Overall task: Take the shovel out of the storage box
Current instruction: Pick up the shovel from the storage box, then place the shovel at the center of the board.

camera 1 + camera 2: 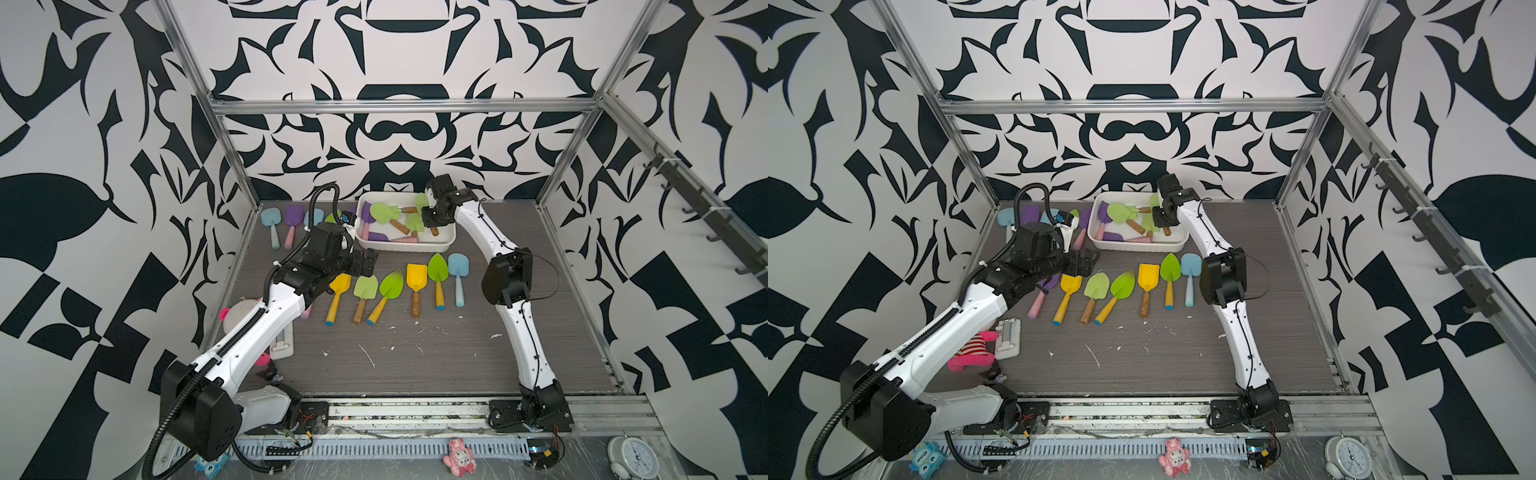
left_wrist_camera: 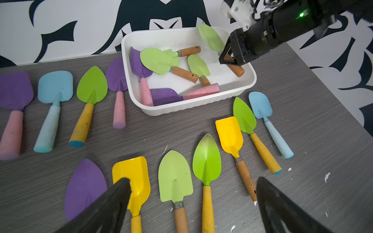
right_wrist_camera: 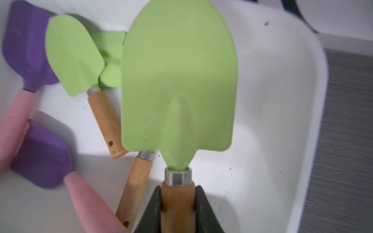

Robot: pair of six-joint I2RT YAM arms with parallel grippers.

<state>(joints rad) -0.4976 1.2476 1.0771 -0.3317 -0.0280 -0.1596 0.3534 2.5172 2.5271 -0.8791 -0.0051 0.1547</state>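
Grey table lined with laid-out shovels; within the storage box, pinches green shovel by its handle with right hand, not yet clear; left hand spread, empty.

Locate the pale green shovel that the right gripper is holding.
In a top view, the pale green shovel tilts up at the right end of the storage box, its wooden handle clamped in the right gripper.

Black-and-white patterned walls surround a flecked grey wood-grain tabletop.
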